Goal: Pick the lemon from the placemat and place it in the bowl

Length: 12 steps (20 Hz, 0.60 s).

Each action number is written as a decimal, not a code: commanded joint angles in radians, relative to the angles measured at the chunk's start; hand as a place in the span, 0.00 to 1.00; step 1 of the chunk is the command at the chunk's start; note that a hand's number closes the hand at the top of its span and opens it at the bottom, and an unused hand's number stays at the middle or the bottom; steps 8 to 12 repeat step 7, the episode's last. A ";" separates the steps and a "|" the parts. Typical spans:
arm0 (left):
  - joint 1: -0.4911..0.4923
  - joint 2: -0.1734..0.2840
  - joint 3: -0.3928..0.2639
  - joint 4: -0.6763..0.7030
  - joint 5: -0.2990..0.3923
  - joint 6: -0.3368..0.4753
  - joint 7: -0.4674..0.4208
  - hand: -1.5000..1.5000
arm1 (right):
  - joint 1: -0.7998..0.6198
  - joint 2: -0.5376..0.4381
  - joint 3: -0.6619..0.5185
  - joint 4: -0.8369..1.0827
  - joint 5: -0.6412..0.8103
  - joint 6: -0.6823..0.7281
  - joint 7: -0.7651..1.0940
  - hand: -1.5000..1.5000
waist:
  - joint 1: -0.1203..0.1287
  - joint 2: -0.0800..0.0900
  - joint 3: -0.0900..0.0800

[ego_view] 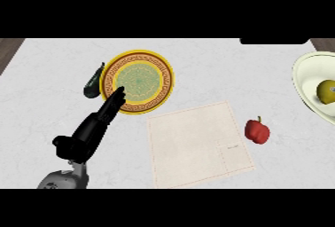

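The lemon (325, 91), yellow-olive, lies inside the cream bowl (302, 73), which is cut off by the view's right edge. A small grey patch touches the lemon at that edge; I cannot tell what it is. The beige placemat (200, 144) lies in the middle of the counter with nothing on it. My left hand (91, 131) comes up from the lower left, open, its straight fingers (115, 98) reaching over the lower left rim of a patterned plate. My right hand does not show.
A yellow plate with a brown and green pattern (141, 80) sits at the upper left. A dark green vegetable (93, 80) lies along its left side. A red bell pepper (257, 131) stands just right of the placemat.
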 commanded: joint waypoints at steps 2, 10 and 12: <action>-0.011 0.008 0.025 0.001 0.024 -0.015 0.003 0.50 | 0.143 -0.068 -0.091 0.098 -0.084 0.082 -0.168 0.00 | 0.004 0.003 0.002; 0.015 0.013 0.006 0.011 0.004 -0.025 -0.011 0.50 | 0.252 -0.141 -0.124 0.161 -0.122 0.230 -0.241 0.00 | 0.003 0.002 0.003; 0.015 0.013 0.006 0.011 0.004 -0.025 -0.011 0.50 | 0.252 -0.141 -0.124 0.161 -0.122 0.230 -0.241 0.00 | 0.003 0.002 0.003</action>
